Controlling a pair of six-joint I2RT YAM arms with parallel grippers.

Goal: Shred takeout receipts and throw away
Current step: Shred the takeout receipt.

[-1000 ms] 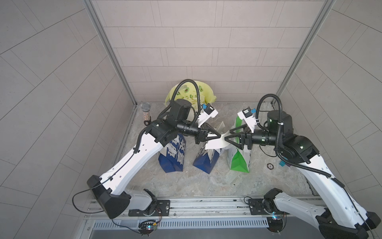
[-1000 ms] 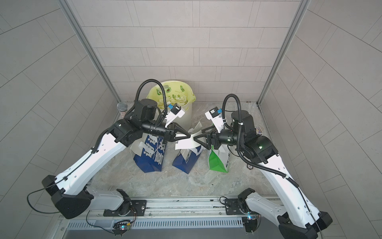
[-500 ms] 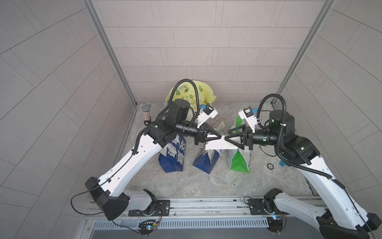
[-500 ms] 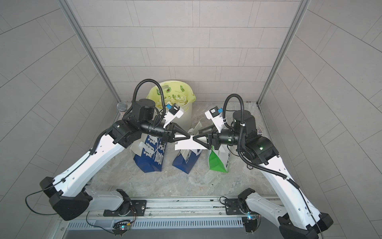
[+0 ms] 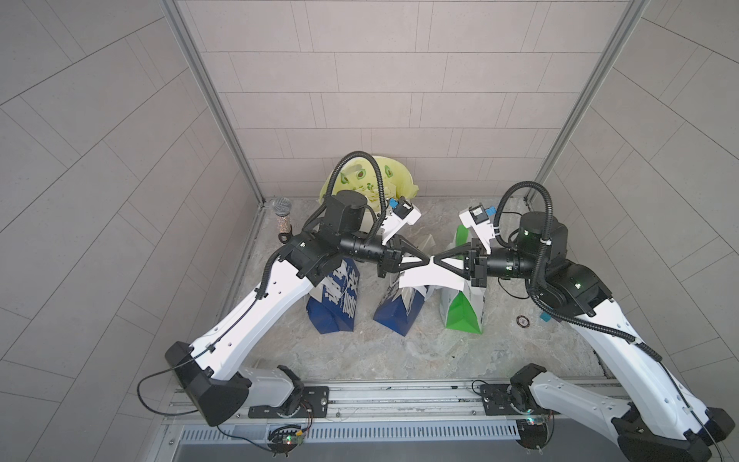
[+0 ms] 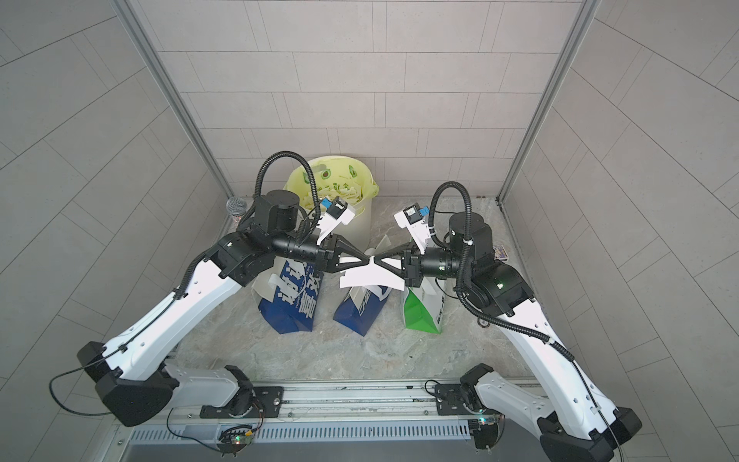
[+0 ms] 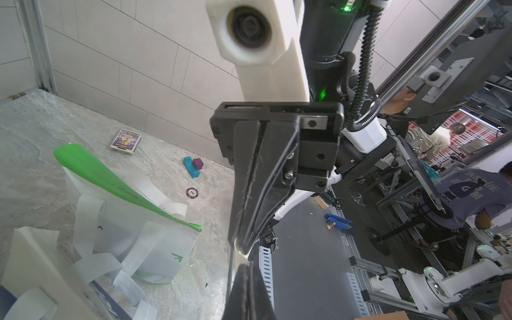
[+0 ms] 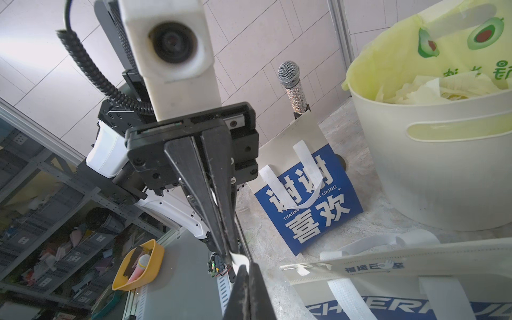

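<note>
One takeout receipt (image 5: 428, 277) (image 6: 366, 276), a white slip, hangs in the air above the middle blue bag (image 5: 396, 314). My left gripper (image 5: 426, 262) (image 6: 369, 262) and right gripper (image 5: 437, 262) (image 6: 378, 262) meet tip to tip, both shut on the slip's top edge. In the left wrist view the right gripper pinches the paper, seen edge-on, with my own left gripper's fingers (image 7: 249, 194) facing it. The right wrist view shows the right gripper (image 8: 246, 268) clamped on a white corner of the receipt (image 8: 238, 259). A cream bin (image 6: 360, 228) (image 8: 443, 180) with a yellow-green liner holds torn paper.
A blue takeout bag (image 5: 334, 298) stands to the left and a green-and-white bag (image 5: 464, 310) to the right. A microphone (image 5: 282, 216) stands by the left wall. A poker chip (image 5: 522, 321), a card box (image 7: 126, 141) and small blocks (image 7: 192, 166) lie at the right.
The right gripper has closed from open onto the receipt that the left gripper was holding. The fingertips now meet and the slip hangs flatter between them.
</note>
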